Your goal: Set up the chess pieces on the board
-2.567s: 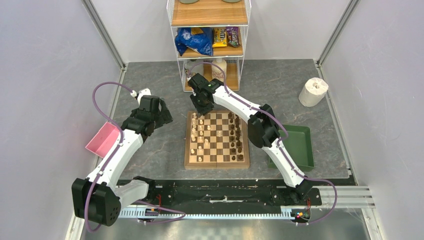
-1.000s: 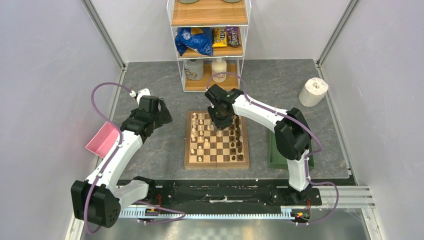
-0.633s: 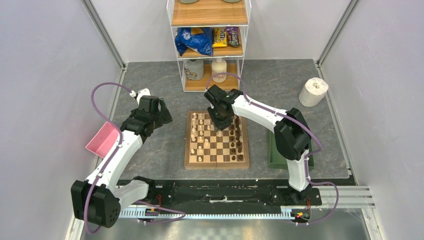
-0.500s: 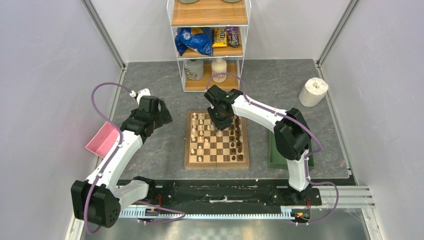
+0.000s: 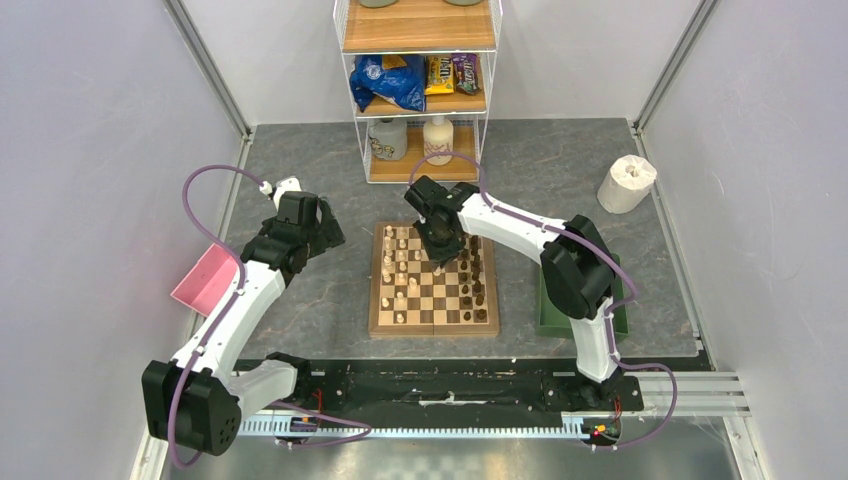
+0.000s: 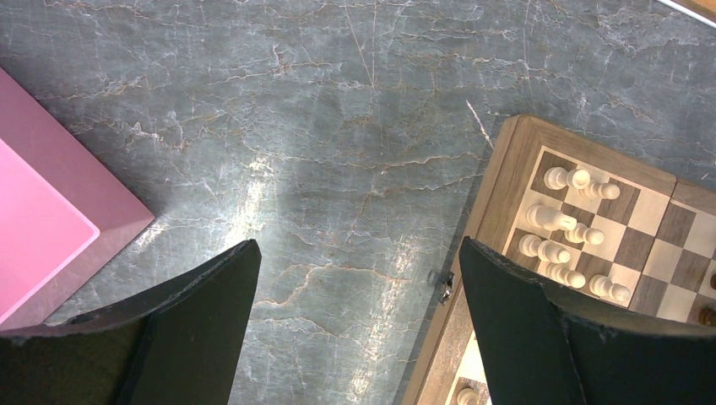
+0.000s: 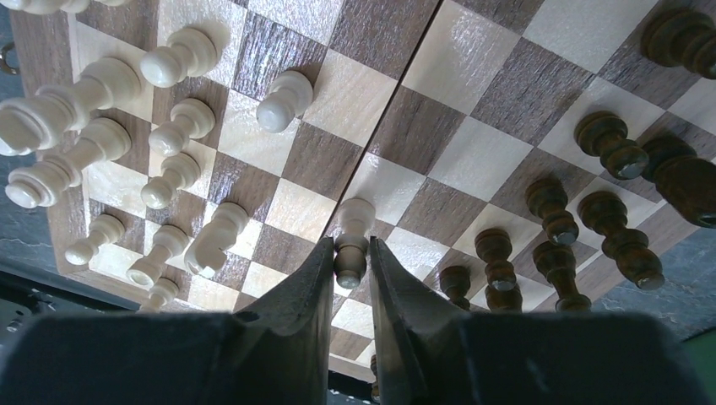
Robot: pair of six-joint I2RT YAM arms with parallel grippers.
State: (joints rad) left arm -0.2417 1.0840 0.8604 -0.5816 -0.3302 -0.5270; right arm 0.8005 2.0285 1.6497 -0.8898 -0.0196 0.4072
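Right gripper (image 7: pixel 350 243) has moved right over the chessboard (image 5: pixel 433 328); only its wrist view shows it seemingly pinching a cream pawn (image 7: pixel 353 221). Left gripper (image 6: pixel 359 246) gapes wide.

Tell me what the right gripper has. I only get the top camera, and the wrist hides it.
Observer: The right wrist camera shows the right gripper closed on a pale pawn.
Operator: Upright?
Observer: Yes, upright, by the centre seam of the board, touching no other piece.
Operator: Left gripper?
Observer: The left wrist camera shows the left gripper open and empty over the table, just beside the board's edge.
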